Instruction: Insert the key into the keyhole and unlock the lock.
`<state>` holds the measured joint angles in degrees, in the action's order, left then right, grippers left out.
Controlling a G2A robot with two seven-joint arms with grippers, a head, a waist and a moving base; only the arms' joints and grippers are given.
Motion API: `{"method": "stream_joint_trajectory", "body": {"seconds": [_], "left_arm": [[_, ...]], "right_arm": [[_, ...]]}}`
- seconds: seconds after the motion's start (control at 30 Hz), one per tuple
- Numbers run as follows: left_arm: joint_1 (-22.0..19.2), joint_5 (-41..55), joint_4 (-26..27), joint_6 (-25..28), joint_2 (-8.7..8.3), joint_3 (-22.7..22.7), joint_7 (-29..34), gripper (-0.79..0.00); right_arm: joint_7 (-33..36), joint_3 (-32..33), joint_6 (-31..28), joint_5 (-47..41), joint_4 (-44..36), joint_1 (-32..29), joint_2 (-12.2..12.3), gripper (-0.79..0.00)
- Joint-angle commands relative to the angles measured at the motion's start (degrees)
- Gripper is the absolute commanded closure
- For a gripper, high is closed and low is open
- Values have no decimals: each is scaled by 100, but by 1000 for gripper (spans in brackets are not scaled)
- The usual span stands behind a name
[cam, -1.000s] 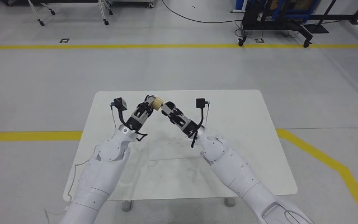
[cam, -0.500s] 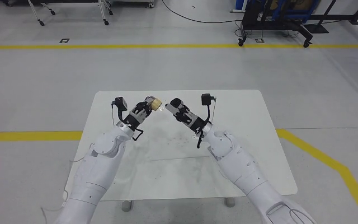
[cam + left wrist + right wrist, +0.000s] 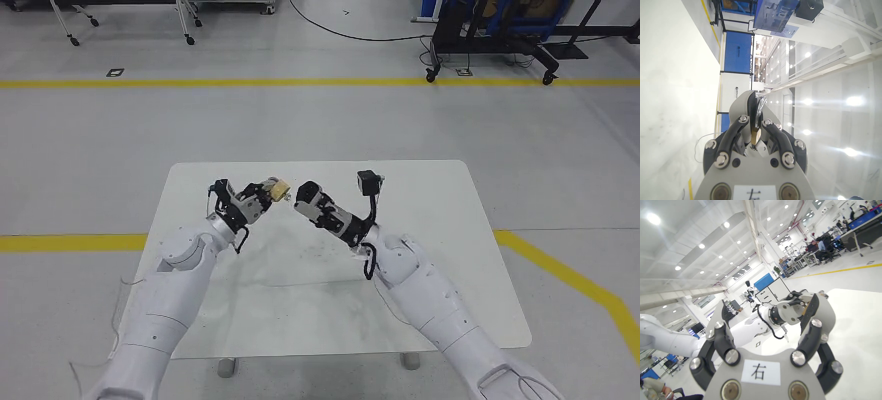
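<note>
Clamping a small brass padlock [image 3: 755, 135] between its fingers, the left gripper [image 3: 757, 109] hangs toward 12 o'clock over the white rectangular table [image 3: 450, 260]. At its 3 o'clock the right gripper [image 3: 770, 306] holds its fingers wide apart.

Lock [image 3: 755, 135] glossy brass; table [image 3: 450, 260] surf. matt, smooth.

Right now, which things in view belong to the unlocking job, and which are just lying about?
Job: padlock, clamped in left gripper; right gripper, open beside it.
Just about: table; dark wheeled frame on the floor behind.
</note>
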<state>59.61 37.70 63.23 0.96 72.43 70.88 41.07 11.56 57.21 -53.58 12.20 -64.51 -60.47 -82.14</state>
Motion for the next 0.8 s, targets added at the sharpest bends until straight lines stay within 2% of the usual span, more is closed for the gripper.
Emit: {"method": "stream_joint_trajectory", "body": {"seconds": [0.0,0.2,0.47,0.77], "left_arm": [[-72,250,-173,-197,18,-8,140,0],[-239,935,-535,-713,88,-102,701,0],[-381,917,-797,-669,134,-238,840,0],[-419,1076,-902,-732,163,-267,1034,0]], "right_arm": [[152,2,-172,-72,72,22,17,0],[166,-83,133,174,423,236,-18,0],[46,-260,-76,115,898,478,-112,0],[-60,-395,199,149,1297,657,-205,0]]}}
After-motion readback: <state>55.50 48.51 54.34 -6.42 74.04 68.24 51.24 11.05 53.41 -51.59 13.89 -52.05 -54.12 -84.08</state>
